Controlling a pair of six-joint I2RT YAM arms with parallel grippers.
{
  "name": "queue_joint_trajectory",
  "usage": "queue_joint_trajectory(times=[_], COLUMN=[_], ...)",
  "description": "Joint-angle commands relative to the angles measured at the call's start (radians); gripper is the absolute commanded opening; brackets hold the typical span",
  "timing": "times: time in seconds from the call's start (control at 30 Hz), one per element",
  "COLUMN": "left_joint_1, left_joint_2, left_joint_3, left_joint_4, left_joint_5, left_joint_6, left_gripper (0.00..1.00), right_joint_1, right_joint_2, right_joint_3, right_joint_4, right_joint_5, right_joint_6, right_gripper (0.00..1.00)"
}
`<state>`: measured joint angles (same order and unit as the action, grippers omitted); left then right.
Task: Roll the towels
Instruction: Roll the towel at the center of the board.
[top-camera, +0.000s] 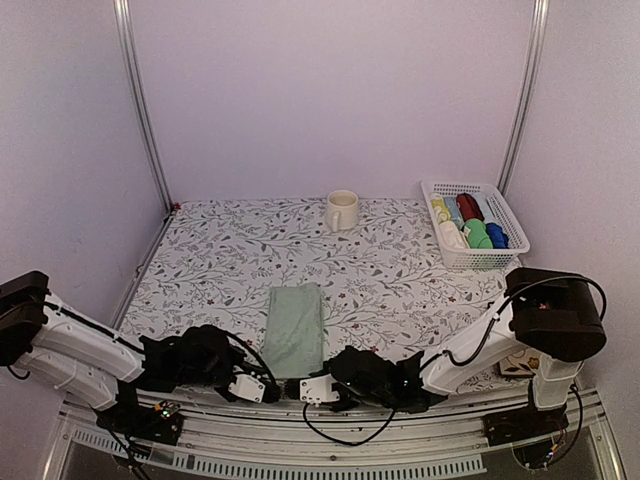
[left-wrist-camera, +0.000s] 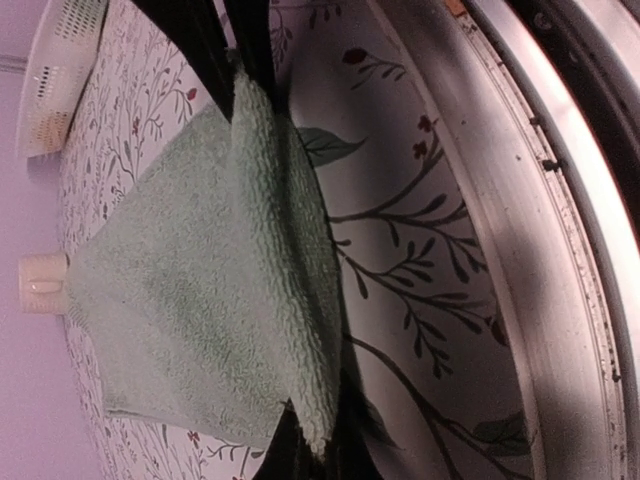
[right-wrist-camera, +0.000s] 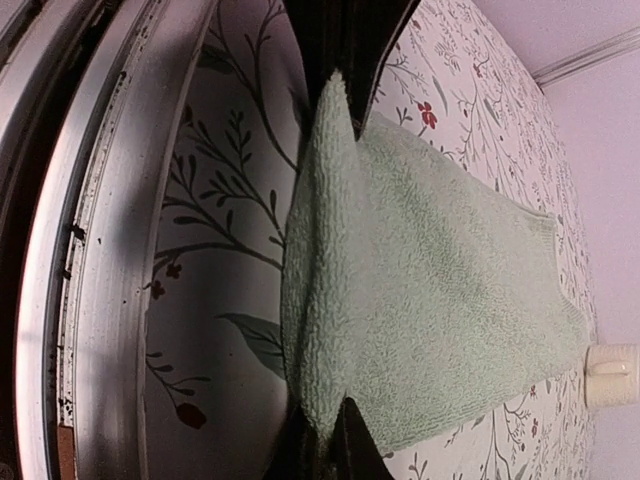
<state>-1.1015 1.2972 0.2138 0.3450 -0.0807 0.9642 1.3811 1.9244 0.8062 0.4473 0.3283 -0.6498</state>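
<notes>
At the near left, the white-and-black left arm lies low along the table edge, and the left gripper (top-camera: 268, 390) is clenched on the left near corner of the sage green towel (top-camera: 295, 328). In the left wrist view the dark fingers (left-wrist-camera: 300, 445) pinch the nubby terry so that the hem stands up in a soft ridge. The towel lies near the middle of the table's front edge as a long, narrow folded rectangle, its short side toward the arms and its length running away from them. Its pile is looped and pebbly, the edges are thick and rounded, and most of it rests flat on the tablecloth (top-camera: 220, 250), a smooth white sheet printed with grey leafy vines and small red flowers. Just beyond the lifted hem, a brushed metal rail (left-wrist-camera: 520, 250) with a curved lip borders the cloth. To the right of the towel's near edge, the right gripper (top-camera: 295, 386) is likewise closed on the opposite near corner. From the right wrist, its fingers (right-wrist-camera: 345, 440) squeeze the fabric into a raised fold that runs to the other claw. Farther back and a little right of centre stands a cream mug (top-camera: 341, 211), glossy and cylindrical, well apart from the towel. At the far right sits a white plastic lattice basket (top-camera: 487, 260), rectangular, holding rolled cloths (top-camera: 470, 225) in yellow, pale blue, dark red, cream, green and blue.
</notes>
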Motion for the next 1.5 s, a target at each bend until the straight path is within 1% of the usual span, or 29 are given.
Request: queue_joint_trajectory(times=[0.0, 0.17, 0.3, 0.5, 0.53, 0.6, 0.63, 0.67, 0.7, 0.77, 0.87, 0.93, 1.07, 1.17, 1.23, 1.33, 1.47], left_joint_1=[-0.012, -0.012, -0.012, -0.008, -0.008, -0.008, -0.007, -0.006, -0.005, -0.002, 0.009, 0.015, 0.012, 0.011, 0.006, 0.003, -0.001], left_joint_2=[-0.008, -0.080, -0.146, -0.202, -0.204, -0.207, -0.209, -0.210, -0.209, -0.207, -0.234, -0.276, -0.395, -0.489, -0.524, -0.517, -0.444], left_joint_3=[0.014, -0.008, -0.023, -0.025, -0.024, -0.019, -0.021, -0.023, -0.024, -0.021, -0.025, -0.040, -0.096, -0.146, -0.177, -0.198, -0.201], left_joint_4=[-0.096, -0.110, -0.120, -0.174, -0.189, -0.226, -0.237, -0.247, -0.259, -0.274, -0.269, -0.238, -0.149, -0.113, -0.100, -0.095, -0.077], left_joint_5=[0.021, 0.035, 0.056, 0.080, 0.081, 0.083, 0.086, 0.090, 0.093, 0.088, 0.081, 0.081, 0.083, 0.111, 0.126, 0.131, 0.116], left_joint_6=[-0.028, -0.037, -0.034, -0.015, -0.013, -0.010, -0.010, -0.008, -0.005, -0.009, -0.013, -0.012, 0.033, 0.111, 0.163, 0.209, 0.262], left_gripper=[0.00, 0.00, 0.00, 0.00, 0.02, 0.12, 0.21, 0.34, 0.44, 0.55, 0.63, 0.65, 0.67, 0.64, 0.60, 0.53, 0.47], right_joint_1=[0.004, -0.015, -0.044, -0.113, -0.123, -0.147, -0.156, -0.164, -0.170, -0.187, -0.206, -0.212, -0.233, -0.257, -0.272, -0.291, -0.318], right_joint_2=[0.027, -0.024, -0.073, -0.095, -0.092, -0.083, -0.078, -0.072, -0.064, -0.049, -0.031, -0.017, 0.033, 0.076, 0.105, 0.143, 0.177], right_joint_3=[0.018, 0.010, 0.019, 0.087, 0.102, 0.127, 0.135, 0.142, 0.152, 0.171, 0.204, 0.229, 0.296, 0.343, 0.373, 0.395, 0.454], right_joint_4=[-0.080, -0.095, -0.136, -0.267, -0.287, -0.325, -0.335, -0.343, -0.354, -0.380, -0.412, -0.436, -0.501, -0.550, -0.580, -0.617, -0.677], right_joint_5=[-0.040, -0.112, -0.198, -0.368, -0.391, -0.445, -0.466, -0.486, -0.500, -0.529, -0.579, -0.610, -0.680, -0.731, -0.762, -0.804, -0.850], right_joint_6=[0.047, 0.103, 0.162, 0.272, 0.287, 0.311, 0.319, 0.327, 0.337, 0.352, 0.374, 0.387, 0.415, 0.453, 0.482, 0.515, 0.563], right_gripper=[0.03, 0.02, 0.02, 0.02, 0.02, 0.02, 0.02, 0.02, 0.02, 0.02, 0.02, 0.02, 0.02, 0.02, 0.02, 0.02, 0.02])
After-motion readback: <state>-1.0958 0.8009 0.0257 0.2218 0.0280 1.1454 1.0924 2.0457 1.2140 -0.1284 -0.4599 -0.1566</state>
